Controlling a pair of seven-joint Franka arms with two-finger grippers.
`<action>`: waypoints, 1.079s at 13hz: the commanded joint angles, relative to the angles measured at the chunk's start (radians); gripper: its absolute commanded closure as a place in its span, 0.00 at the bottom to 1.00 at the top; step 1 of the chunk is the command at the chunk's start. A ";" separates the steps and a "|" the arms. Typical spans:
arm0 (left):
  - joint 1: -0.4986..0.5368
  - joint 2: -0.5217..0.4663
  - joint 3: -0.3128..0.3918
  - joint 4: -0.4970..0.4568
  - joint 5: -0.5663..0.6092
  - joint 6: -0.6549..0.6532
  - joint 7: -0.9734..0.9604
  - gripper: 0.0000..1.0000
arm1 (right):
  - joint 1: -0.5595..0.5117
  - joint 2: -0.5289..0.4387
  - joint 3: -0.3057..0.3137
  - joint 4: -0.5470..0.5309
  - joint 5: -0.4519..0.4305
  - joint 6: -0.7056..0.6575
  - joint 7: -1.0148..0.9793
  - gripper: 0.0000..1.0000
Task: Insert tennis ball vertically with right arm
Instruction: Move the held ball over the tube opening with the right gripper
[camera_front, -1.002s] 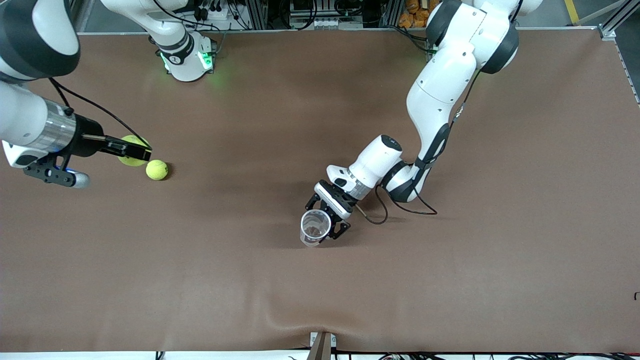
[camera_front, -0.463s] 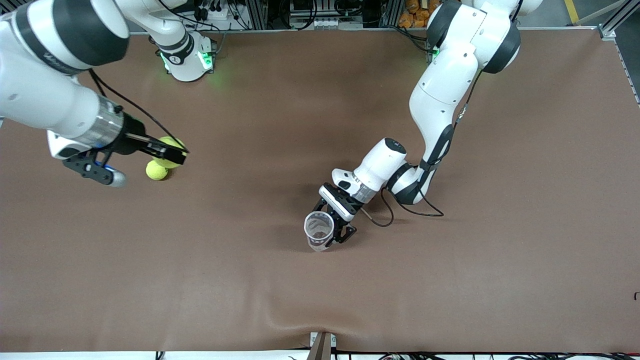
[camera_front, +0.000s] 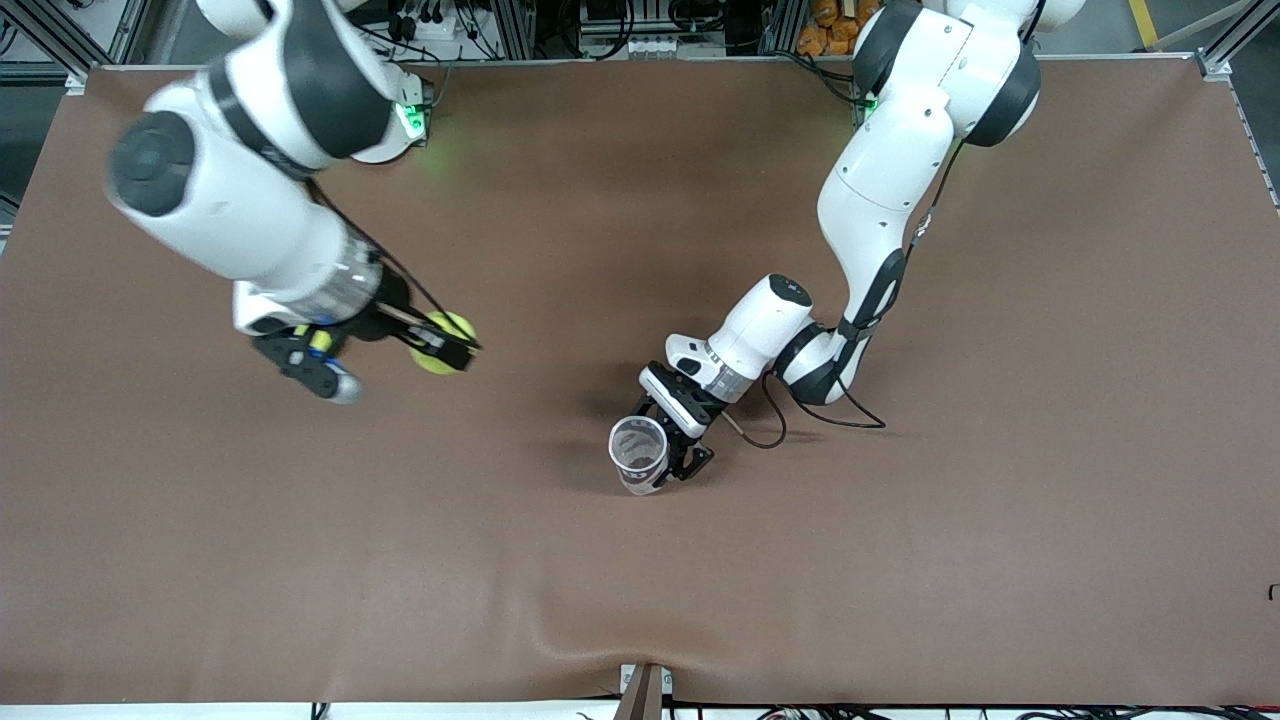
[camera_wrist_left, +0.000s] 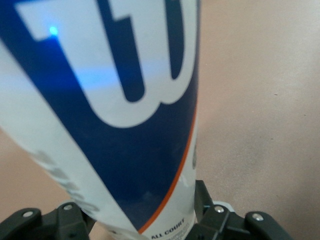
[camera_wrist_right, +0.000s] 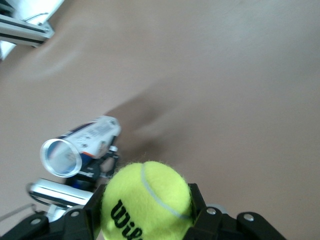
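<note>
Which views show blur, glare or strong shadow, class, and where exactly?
Front view: the right arm looks motion-smeared; a dark shadow lies on the table beside the can. Left wrist view: the can's label fills much of the frame, soft, with a blue light spot. Right wrist view: the tennis ball is sharp, the can hazier.

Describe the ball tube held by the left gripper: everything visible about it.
The tube is a clear plastic can with an open round mouth facing up and nothing visible inside. The left wrist view shows its wrap: white with large white lettering on dark blue, an orange edge line and small print reading "ALL COURT". It stands roughly upright near the table's middle, clamped at its sides by the left gripper. The pictures do not settle whether its base touches the table.
</note>
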 joint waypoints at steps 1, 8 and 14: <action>-0.007 -0.022 0.013 -0.039 0.011 -0.014 0.003 0.23 | 0.030 0.087 -0.013 0.121 0.007 0.014 0.095 0.68; -0.016 -0.022 0.011 -0.026 0.008 -0.060 0.002 0.23 | 0.151 0.264 -0.019 0.218 -0.098 0.276 0.178 0.69; -0.024 -0.016 0.011 -0.024 -0.003 -0.060 0.002 0.23 | 0.229 0.333 -0.017 0.218 -0.272 0.380 0.171 0.73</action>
